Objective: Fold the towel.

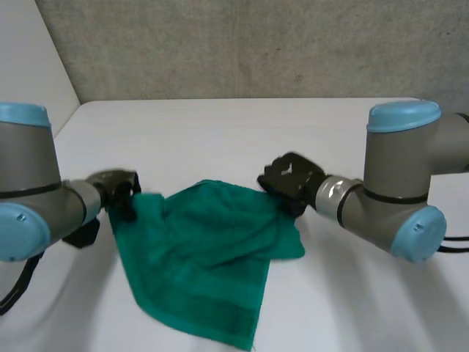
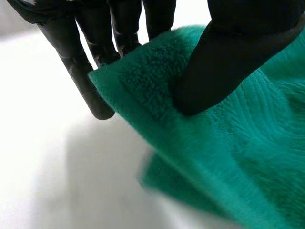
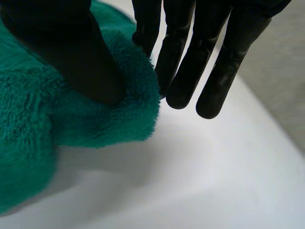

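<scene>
Left robot hand (image 1: 117,192) has a pinch on the green towel (image 1: 212,257) at its left corner. In the left wrist view the thumb presses down on the top of the terry cloth while the fingers (image 2: 90,90) run nearly straight behind and under the corner, so the cloth is nipped between them. That corner is raised clear of the white surface (image 1: 242,132), with a fold of towel hanging below it.

Right robot hand (image 1: 289,180) holds the opposite side of the towel, at the far right edge. The right wrist view shows its thumb set on a rolled, thick lip of cloth and its fingers (image 3: 214,62) stretched out almost straight past that lip. The finger nearest the thumb is against the towel's back, so here too the cloth is pinched, not wrapped. The other fingers point at bare surface beyond the towel's edge.

Between the two hands the towel is rumpled and sags in loose folds. Its far edge runs from one hand to the other, and the rest slopes toward the camera, ending in a near corner low in the head view, right of centre. A darker woven band crosses the cloth near that corner.

Left arm (image 1: 29,198) and right arm (image 1: 396,198) reach in from either side, well apart, with the towel in the middle. A grey wall (image 1: 242,44) stands behind the surface.
</scene>
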Controlling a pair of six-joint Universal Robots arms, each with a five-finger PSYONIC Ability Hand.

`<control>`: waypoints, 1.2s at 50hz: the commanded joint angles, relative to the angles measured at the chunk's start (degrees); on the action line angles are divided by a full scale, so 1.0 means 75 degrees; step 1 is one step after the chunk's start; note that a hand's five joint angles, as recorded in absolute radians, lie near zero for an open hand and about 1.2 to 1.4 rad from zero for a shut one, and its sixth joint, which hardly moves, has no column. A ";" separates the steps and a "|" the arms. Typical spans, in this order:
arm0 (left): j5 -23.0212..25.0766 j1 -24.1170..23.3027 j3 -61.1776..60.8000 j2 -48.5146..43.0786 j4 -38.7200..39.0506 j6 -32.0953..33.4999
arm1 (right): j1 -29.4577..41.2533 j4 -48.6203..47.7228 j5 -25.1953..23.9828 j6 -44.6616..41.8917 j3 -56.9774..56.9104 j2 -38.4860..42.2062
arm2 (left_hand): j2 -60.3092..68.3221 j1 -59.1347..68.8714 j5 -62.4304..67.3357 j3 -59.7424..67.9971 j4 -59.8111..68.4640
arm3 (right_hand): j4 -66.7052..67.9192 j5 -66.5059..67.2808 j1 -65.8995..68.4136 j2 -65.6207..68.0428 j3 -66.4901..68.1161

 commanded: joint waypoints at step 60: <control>-0.0322 -0.2081 -0.0452 0.3674 0.3971 0.0088 | -0.1297 0.0444 0.0938 0.0577 0.1672 -0.1412 | 0.1633 0.1842 0.1992 0.1691 0.1604 | -0.7560 -0.7237 -0.5874 -0.7544 -0.7505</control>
